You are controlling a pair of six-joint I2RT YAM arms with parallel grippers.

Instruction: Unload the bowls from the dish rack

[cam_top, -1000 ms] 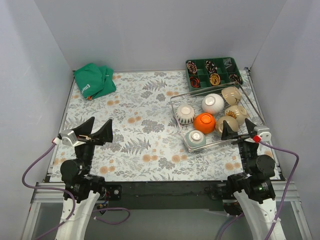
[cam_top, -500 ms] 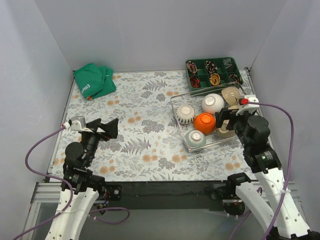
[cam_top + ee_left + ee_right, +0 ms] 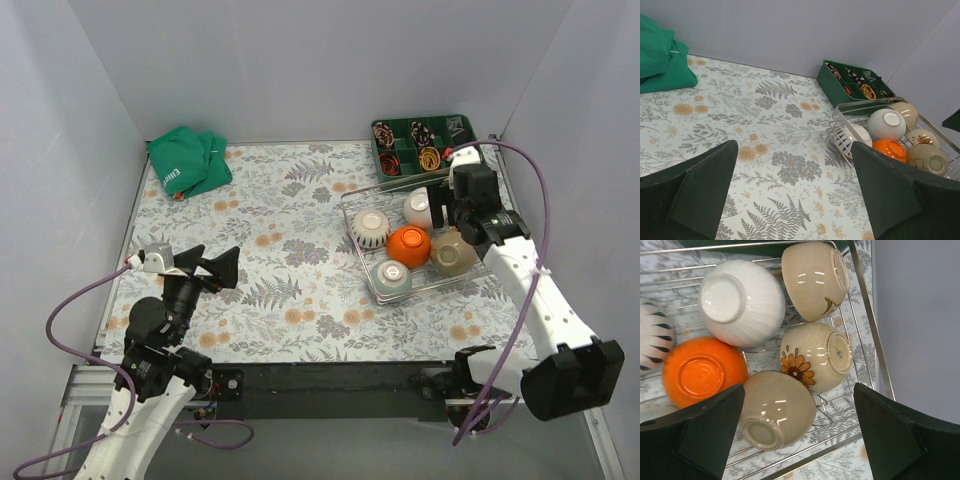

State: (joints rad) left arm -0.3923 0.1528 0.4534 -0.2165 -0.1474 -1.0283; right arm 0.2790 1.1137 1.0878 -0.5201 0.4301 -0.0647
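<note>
Fingers: right gripper [image 3: 799,389] is spread wide with nothing held. Left gripper [image 3: 794,145] is also spread wide and empty.

The right one hangs over the right half of the dish rack [image 3: 869,315]. In its wrist view the fingers straddle the plain beige bowl [image 3: 776,409], with no contact visible. The left one hovers over the floral mat [image 3: 290,300] at near left, well apart from the rack and pointing toward it.

Rack: right side of the table, just in front of the green tray [image 3: 829,89]. Its long axis runs roughly left-right, with the right end skewed toward the back wall.

Bowls, all in the rack:
- white ribbed bowl [image 3: 740,300]: upside down, foot ring up, far middle.
- orange bowl [image 3: 700,377]: upside down, foot up, just beside the white ribbed and plain beige ones.
- plain beige bowl: tipped, foot ring toward the rack's near edge.
- flower bowl [image 3: 812,357]: on its side, foot facing the right rail, axis along the rack's long side, against the plain beige bowl.
- green-marked beige bowl [image 3: 812,277]: on its side in the far right corner, same heading. Its foot faces right.
- striped bowl [image 3: 371,227]: far left, upside down.
- pale green bowl [image 3: 392,277]: near left corner, upside down.

Green cloth [image 3: 187,165] sits at the far left corner.
</note>
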